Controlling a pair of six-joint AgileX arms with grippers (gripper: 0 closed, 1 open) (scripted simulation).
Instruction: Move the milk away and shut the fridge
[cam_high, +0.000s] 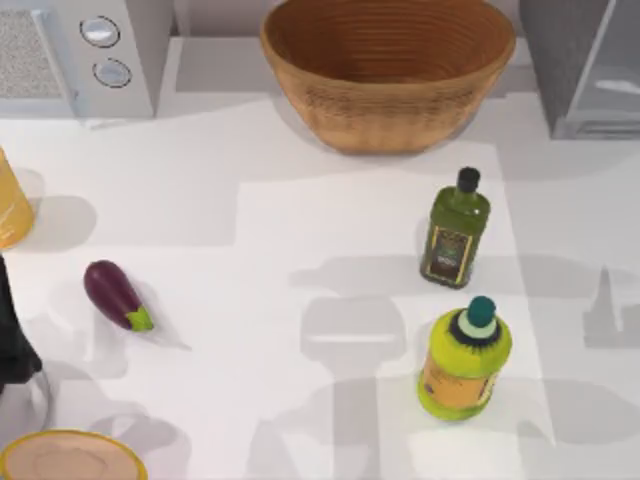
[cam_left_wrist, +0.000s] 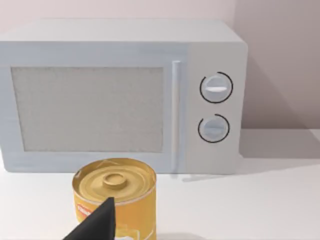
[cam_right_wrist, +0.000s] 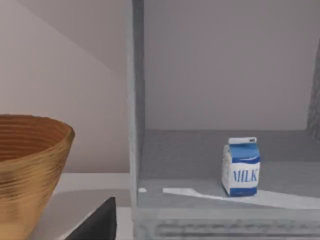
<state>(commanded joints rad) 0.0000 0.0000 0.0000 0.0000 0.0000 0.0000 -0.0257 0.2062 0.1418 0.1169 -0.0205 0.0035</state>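
Observation:
The milk (cam_right_wrist: 241, 166), a small blue-and-white carton, stands upright on the floor of the fridge (cam_right_wrist: 135, 100) near its front edge. The fridge (cam_high: 585, 60) is at the table's back right, and its inside is open to view. In the right wrist view a dark part of my right gripper (cam_right_wrist: 97, 225) sits low, well short of the fridge and off to the side of the milk. My left gripper (cam_left_wrist: 100, 222) is parked at the table's left side, just in front of a yellow can (cam_left_wrist: 116, 197). My left arm (cam_high: 12, 340) shows at the left edge.
A large woven basket (cam_high: 388, 65) stands at the back centre, next to the fridge. Two green bottles (cam_high: 456, 228) (cam_high: 465, 360) stand on the right half. A light-grey microwave (cam_high: 75, 50) is at the back left. An aubergine (cam_high: 116, 295) and a round plate (cam_high: 70, 458) lie at the left.

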